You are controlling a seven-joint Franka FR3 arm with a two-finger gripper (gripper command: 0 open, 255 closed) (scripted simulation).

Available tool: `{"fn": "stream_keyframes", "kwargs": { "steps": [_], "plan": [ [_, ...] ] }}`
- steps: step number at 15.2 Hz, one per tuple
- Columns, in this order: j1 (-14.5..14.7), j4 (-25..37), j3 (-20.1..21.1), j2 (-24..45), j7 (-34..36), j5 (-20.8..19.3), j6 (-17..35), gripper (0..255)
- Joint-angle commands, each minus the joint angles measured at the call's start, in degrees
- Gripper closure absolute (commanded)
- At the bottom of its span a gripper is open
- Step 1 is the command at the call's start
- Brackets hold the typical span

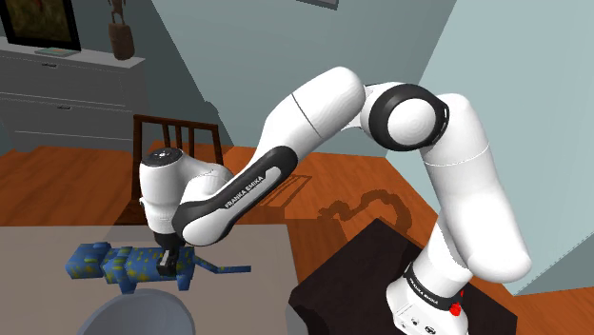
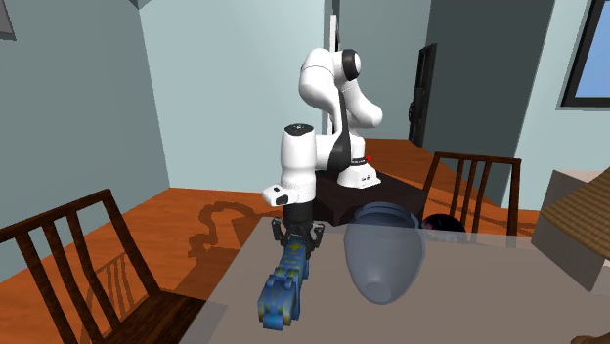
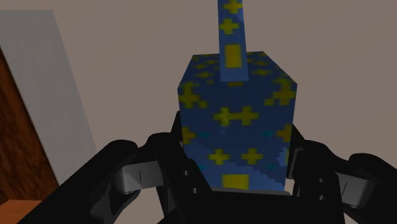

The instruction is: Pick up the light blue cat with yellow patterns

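**Grip sits at the tail end: watch for a swing on the lift**

You have the gripper down on the blue cat with yellow patterns, which lies stretched along the grey surface and, as far as you can tell, has not left it. In the wrist view the fingers are closed to the width of the blocky body, one against each flank, with the tail running away from them.

Your main risk is balance. In the shoulder view the hold is close to the tail, and most of the body and the head reach out towards that view's left. Lift fast and that long end will likely droop, turn between the fingers or slide out.

The flanks are flat and smooth, so a light squeeze may not hold them.

A grey rounded object stands just beside the cat on the surface. If the cat swings, it may knock against it. Rise straight and slowly.
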Motion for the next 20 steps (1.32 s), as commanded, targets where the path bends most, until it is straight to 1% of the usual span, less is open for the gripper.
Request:
{"fn": "stream_keyframes", "kwargs": {
  "steps": [1,3,18,20],
  "plan": [
    [0.0,-0.1,0.0,0.0,0.0,0.0,0.0,255],
    [0.0,0.1,0.0,0.1,0.0,0.0,-0.1,255],
    [-1.7,-0.2,2.4,-7.7,-1.8,2.9,-7.4,255],
    [-1.7,-0.1,2.4,-7.7,-1.8,2.9,-7.5,255]
  ]
}}
